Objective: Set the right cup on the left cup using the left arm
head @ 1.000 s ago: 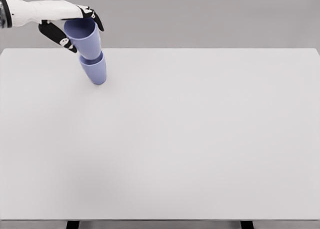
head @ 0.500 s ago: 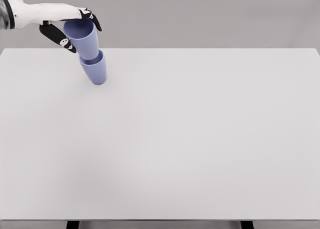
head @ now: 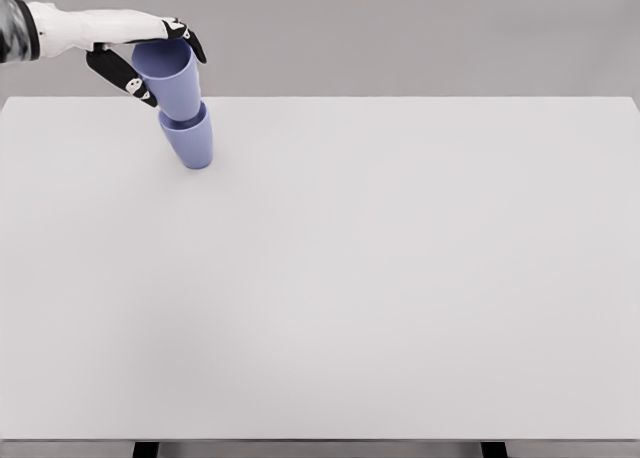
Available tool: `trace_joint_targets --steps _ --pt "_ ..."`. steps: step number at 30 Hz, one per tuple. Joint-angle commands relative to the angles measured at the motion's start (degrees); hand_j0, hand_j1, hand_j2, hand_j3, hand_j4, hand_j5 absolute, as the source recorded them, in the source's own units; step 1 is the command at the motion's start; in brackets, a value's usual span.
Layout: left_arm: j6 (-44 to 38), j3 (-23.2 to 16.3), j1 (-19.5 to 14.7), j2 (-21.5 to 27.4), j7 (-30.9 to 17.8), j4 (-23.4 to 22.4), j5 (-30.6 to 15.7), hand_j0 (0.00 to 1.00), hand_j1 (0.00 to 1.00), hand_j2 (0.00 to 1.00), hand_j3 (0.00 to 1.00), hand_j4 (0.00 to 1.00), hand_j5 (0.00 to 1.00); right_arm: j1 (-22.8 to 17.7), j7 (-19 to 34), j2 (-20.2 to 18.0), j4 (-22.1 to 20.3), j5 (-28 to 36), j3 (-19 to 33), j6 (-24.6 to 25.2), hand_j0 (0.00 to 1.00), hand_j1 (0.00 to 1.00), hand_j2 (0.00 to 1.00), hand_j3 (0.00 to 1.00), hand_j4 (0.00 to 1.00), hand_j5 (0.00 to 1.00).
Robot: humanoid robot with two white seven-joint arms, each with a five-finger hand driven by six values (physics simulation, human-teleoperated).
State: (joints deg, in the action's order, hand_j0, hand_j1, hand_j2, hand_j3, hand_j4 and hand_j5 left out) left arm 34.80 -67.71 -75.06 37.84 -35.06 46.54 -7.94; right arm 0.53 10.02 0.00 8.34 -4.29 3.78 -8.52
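While gripped by the left hand (head: 150, 48), upper cup (head: 172, 78) nested mouth-up in lower cup (head: 190, 140), near table (head: 400, 278) far edge.

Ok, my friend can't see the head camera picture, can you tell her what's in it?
A white robot's left hand reaches in from the upper left and wraps its fingers around the upper blue cup, which sits in the mouth of the lower blue cup. The two cups lean a little and stand near the far left edge of a big white table.
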Motion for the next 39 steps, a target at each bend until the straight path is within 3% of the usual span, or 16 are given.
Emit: trace_joint_targets --steps 1,39 --pt "-0.2 0.2 -0.1 -0.3 0.1 -0.7 -0.2 0.50 0.50 0.50 0.50 0.50 0.50 0.0 0.0 0.0 0.0 0.0 0.0 0.0 1.00 1.00 1.00 1.00 1.00 1.00" --pt "-0.2 1.0 1.0 -2.0 0.1 -3.7 0.1 0.51 0.51 0.51 0.51 0.51 0.51 0.0 0.1 0.0 0.0 0.0 0.0 0.0 1.00 1.00 1.00 1.00 1.00 1.00"
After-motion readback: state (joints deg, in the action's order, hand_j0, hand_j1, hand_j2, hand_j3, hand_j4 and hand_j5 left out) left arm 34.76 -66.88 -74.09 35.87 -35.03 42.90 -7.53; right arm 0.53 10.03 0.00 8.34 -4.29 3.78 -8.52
